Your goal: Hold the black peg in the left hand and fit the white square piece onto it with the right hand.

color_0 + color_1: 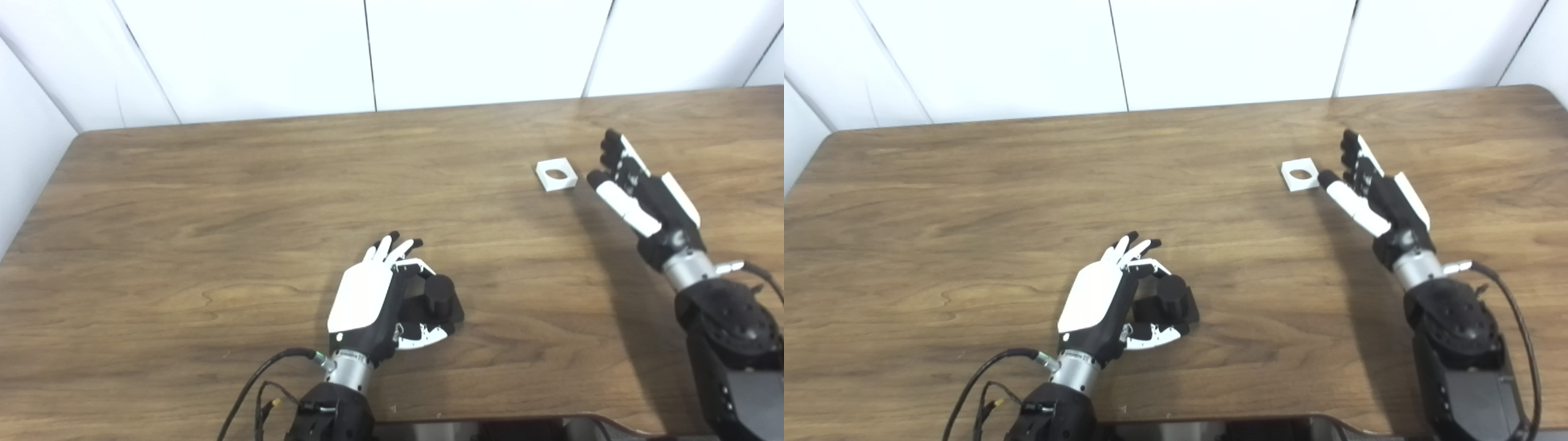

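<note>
My left hand (380, 294) curls around the black peg (438, 293) near the table's (184, 214) front edge, apparently gripping it. My right hand (1372, 190), fingers spread, reaches for the white square piece (1300, 174) farther back; next, pinch its edges. The right eye view shows thumb nearly touching it; the left shows a gap.

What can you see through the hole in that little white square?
Only bare wooden table shows through the white square piece; nothing sits in its hole. The right robot hand is beside it.
</note>
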